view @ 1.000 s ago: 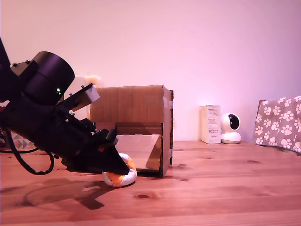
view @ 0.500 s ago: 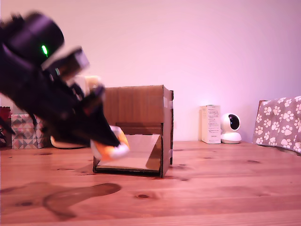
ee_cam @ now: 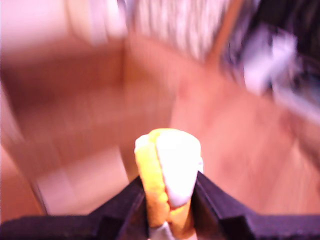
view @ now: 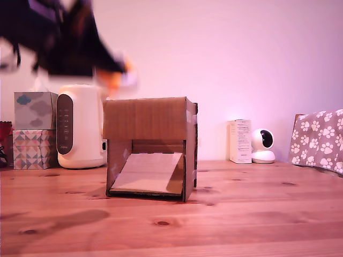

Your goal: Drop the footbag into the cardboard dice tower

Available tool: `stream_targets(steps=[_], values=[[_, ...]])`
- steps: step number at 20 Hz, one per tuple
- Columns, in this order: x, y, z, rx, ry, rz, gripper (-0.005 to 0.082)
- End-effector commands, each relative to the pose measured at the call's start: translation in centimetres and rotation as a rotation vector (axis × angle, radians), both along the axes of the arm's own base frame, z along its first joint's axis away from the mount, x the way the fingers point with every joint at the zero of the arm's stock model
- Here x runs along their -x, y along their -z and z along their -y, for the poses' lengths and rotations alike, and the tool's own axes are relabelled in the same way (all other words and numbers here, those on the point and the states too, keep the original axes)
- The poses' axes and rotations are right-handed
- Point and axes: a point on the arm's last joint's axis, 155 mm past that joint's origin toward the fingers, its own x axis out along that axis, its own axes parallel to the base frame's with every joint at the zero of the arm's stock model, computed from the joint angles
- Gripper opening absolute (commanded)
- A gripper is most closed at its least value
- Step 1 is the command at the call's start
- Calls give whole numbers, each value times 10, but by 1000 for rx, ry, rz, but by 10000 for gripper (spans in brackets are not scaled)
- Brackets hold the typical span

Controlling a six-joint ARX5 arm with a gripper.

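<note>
- Footbag (ee_cam: 167, 175) of orange, yellow and white panels sits pinched between the two dark fingers (ee_cam: 122, 210) of the tool (ee_cam: 169, 207), which is closed narrowly on it
- In the exterior view the tool (view: 115, 72) is a motion-blurred dark mass high at that view's left, with the footbag (view: 113, 79) a smeared orange patch at its tip, in the air just above the top left corner of the cardboard dice tower (view: 150, 147)
- Cardboard dice tower stands upright on the wooden surface (view: 214, 214); its front opening shows a sloped cardboard ramp (view: 150, 172) with nothing lying on it, and the top's inside cannot be seen
- White appliance with a dark front panel (view: 79, 126) stands behind the tower toward the exterior view's left, beside two stacked patterned tissue boxes (view: 33, 131)
- Small white carton (view: 239, 141) and round white camera (view: 262, 145) stand side by side at the back toward the exterior view's right; a paw-print cloth (view: 319, 140) hangs at the right edge
</note>
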Motion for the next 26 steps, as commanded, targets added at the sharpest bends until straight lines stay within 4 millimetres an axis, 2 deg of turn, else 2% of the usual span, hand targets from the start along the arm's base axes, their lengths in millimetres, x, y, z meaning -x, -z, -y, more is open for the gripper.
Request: stream_targets(steps=[1,5,12,19,23,26], values=[[-9,-9,0,23,-30,55,160],[-21,-35,2,82,-53,161,160],[-57,-40,21,44,-59,104,160],[-102,-21,47,-79,-48,-49,163],[-118,-1,56,-137,-40,-114,163],[-125,5,57,-157,-41,-108,169]])
